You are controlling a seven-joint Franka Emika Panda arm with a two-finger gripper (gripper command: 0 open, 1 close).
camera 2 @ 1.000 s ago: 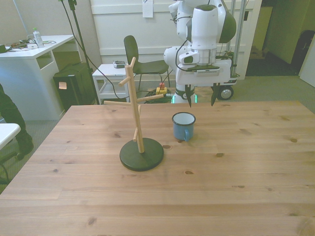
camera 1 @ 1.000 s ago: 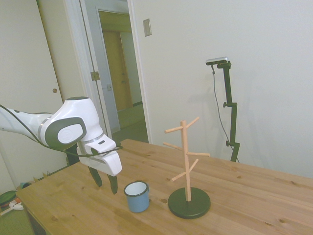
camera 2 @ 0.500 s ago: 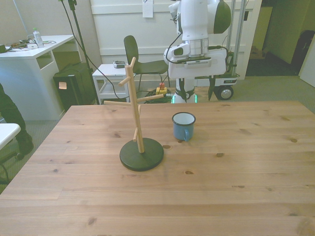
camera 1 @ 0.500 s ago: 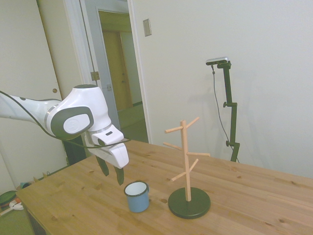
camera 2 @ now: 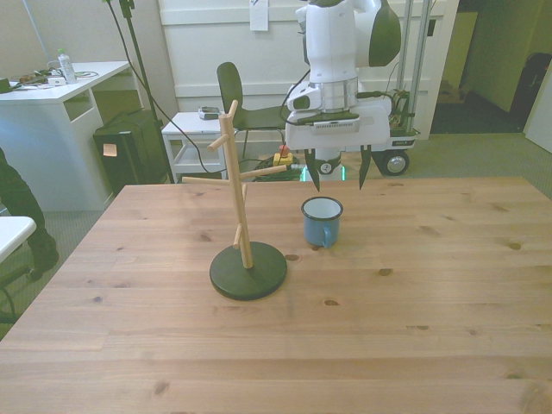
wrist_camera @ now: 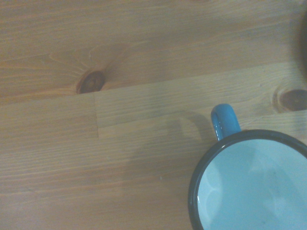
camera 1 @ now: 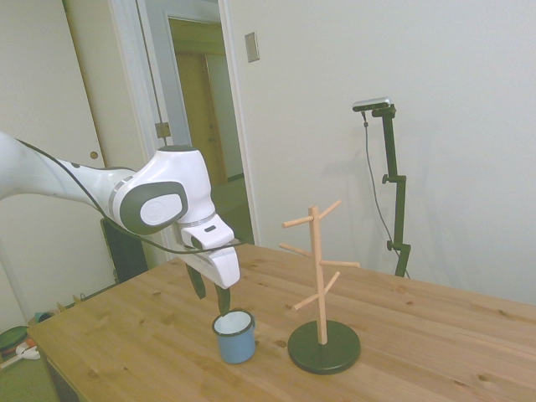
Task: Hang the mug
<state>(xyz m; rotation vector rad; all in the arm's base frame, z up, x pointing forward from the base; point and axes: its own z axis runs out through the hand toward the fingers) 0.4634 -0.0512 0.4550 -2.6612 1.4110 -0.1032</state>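
Hovering above and just behind the mug (camera 2: 322, 221), your hand (camera 2: 337, 171) has its fingers spread, holding nothing. The mug stands upright on the tabletop (camera 2: 414, 293), beside the peg tree (camera 2: 241, 216).

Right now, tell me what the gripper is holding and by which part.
Nothing is held. The gripper is open and hangs above and just behind the mug, which stands upright on the table, untouched, beside the peg tree.
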